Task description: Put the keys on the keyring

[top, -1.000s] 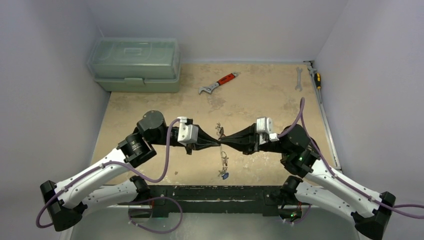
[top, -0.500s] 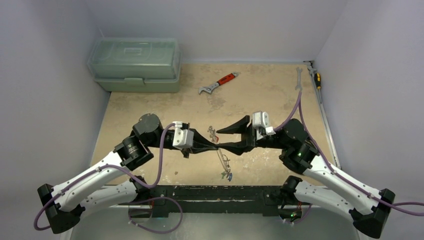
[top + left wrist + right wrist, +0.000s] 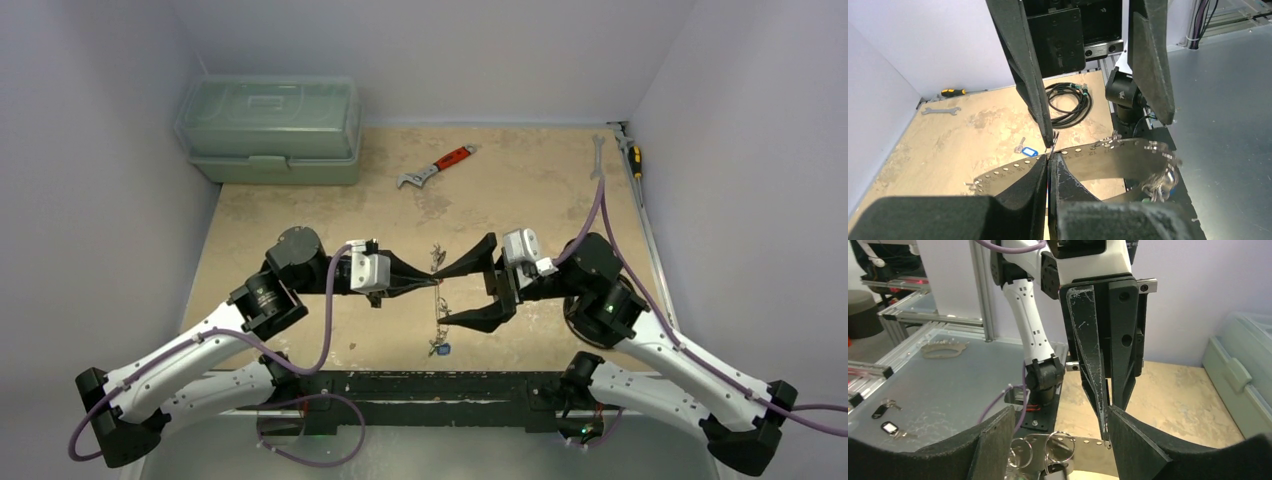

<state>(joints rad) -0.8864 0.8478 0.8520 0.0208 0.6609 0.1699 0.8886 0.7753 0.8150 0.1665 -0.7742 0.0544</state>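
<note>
- The left arm's black two-finger pincer (image 3: 437, 285) is pinched tight on the large flat silvery metal keyring (image 3: 439, 303), holding it up over the middle of the beige tabletop (image 3: 540, 200).
- The ring hangs edge-on, and the small silvery keys with coloured tags (image 3: 441, 347) dangle at its far and near ends, a blue tag showing.
- The right arm's black pincer (image 3: 445, 297) is spread wide, one finger above and one below the left pincer's grip, flanking the ring.
- From the left wrist, the right fingers (image 3: 1034, 95) loom directly ahead, crowding the ring.
- Well apart at the back: a pale green plastic toolbox (image 3: 270, 130), a red-handled adjustable wrench (image 3: 437, 167), a silver spanner (image 3: 598, 158) and a yellow-handled screwdriver (image 3: 634, 158).
</note>
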